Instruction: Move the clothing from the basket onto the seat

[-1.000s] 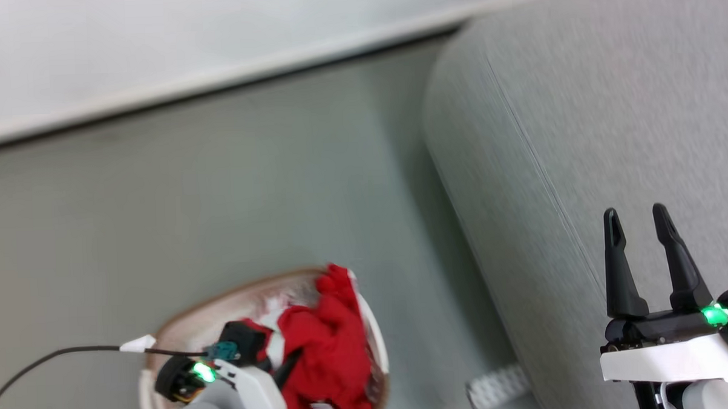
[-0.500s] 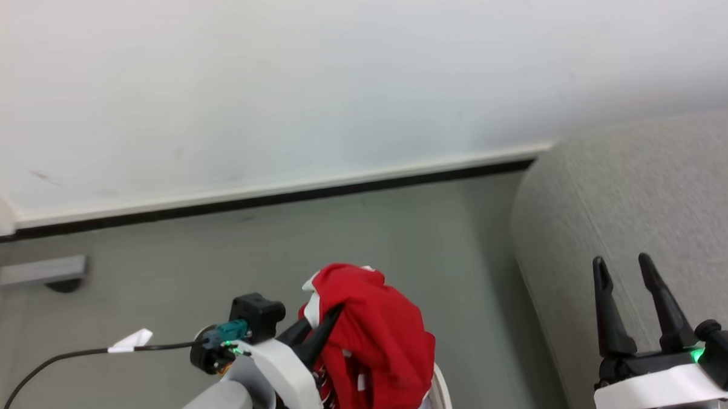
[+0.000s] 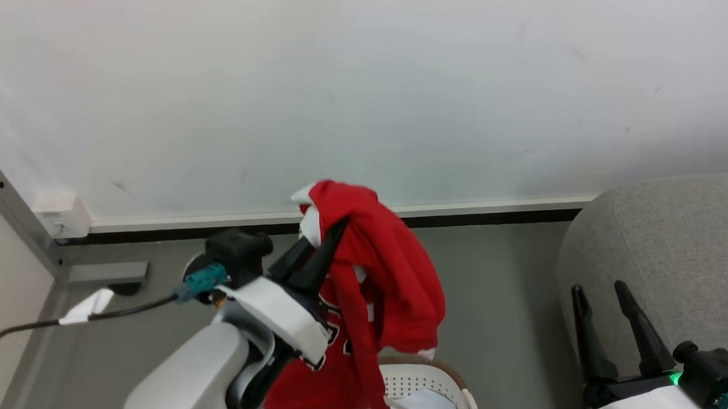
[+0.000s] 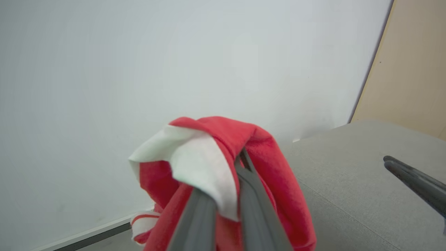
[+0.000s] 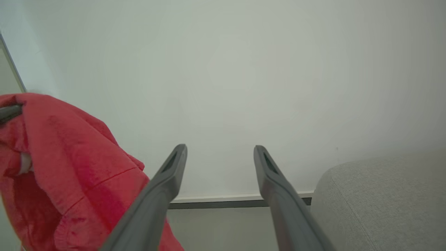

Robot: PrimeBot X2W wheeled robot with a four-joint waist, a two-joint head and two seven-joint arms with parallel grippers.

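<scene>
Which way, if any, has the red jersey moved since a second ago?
Yes, upward. The jersey lay inside the basket then; now it hangs from the shut left gripper, mostly above the basket's rim.

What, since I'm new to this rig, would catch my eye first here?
The red jersey stands out first: mid-picture in the head view, it is pinched in the shut left fingers and hangs down toward the basket at the bottom edge. Next comes the grey sofa at the right, with the right fingers spread open and empty in front of it.
</scene>
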